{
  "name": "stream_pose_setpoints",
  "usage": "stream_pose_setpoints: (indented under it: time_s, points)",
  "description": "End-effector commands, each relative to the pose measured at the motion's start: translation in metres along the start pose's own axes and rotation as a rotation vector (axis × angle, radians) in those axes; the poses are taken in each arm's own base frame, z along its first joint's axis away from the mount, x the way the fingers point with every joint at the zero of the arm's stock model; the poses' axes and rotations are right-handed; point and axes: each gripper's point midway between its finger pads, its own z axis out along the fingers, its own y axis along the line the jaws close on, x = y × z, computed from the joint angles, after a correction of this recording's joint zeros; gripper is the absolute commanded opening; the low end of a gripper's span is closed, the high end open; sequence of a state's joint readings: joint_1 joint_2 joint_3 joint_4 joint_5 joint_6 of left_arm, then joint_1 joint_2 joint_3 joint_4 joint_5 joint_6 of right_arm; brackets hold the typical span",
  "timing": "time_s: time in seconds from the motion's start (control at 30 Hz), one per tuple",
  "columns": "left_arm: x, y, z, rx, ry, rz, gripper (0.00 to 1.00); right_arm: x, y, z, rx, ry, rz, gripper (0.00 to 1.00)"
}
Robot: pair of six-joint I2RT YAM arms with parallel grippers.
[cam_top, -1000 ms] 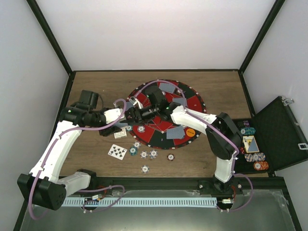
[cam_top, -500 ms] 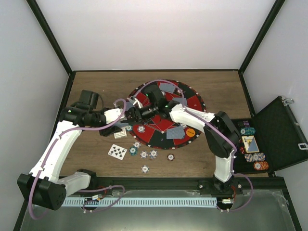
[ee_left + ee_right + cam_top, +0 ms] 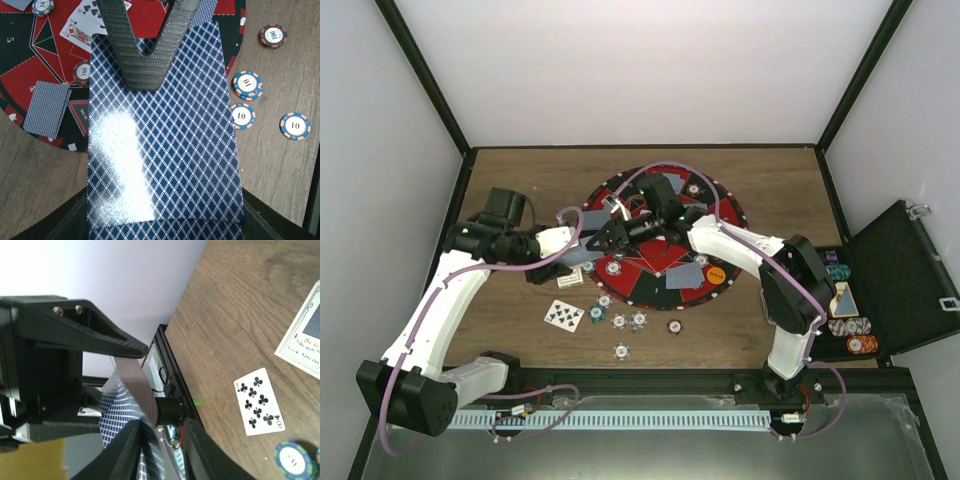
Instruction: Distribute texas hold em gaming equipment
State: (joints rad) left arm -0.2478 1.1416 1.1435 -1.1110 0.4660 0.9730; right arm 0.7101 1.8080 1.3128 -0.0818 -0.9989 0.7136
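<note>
Since the earlier frames the right arm's wrist has swung rightward above the round red-and-black mat (image 3: 720, 215), and the right hand (image 3: 145, 80) has narrowed its fingers, their tips now on the blue-diamond back of the top playing card (image 3: 165, 165) of a deck; whether they pinch it cannot be told. The left hand (image 3: 582, 250) is clenched on that deck's side edges, holding it over the mat's near-left rim, with poker chips (image 3: 246, 85) and a face-up clubs card (image 3: 259, 402) lying on the bench (image 3: 520, 180) close by
</note>
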Motion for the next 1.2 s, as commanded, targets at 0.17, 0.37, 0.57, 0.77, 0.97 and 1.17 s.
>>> stream_pose_setpoints:
  time_s: [0.17,0.37,0.57,0.77,0.97,1.17]
  points:
    - [-0.017,-0.001,-0.011,-0.012,-0.067,0.040,0.05,-0.008,0.008,-0.024,0.056,-0.074,0.014,0.05]
    - [-0.012,0.001,-0.008,-0.017,-0.050,0.036,0.05,-0.013,0.001,-0.058,0.085,-0.133,0.029,0.01]
    - [0.000,0.007,0.006,-0.016,0.000,0.017,0.05,-0.023,-0.048,-0.131,0.171,-0.260,0.099,0.01]
    - [0.023,0.016,0.024,-0.024,0.047,-0.003,0.04,-0.034,-0.132,-0.200,0.326,-0.366,0.213,0.01]
    - [0.054,0.030,0.027,-0.035,0.064,-0.056,0.04,-0.041,-0.212,-0.234,0.475,-0.403,0.336,0.01]
    - [0.091,0.031,0.034,-0.034,0.109,-0.092,0.04,-0.042,-0.255,-0.236,0.551,-0.403,0.393,0.01]
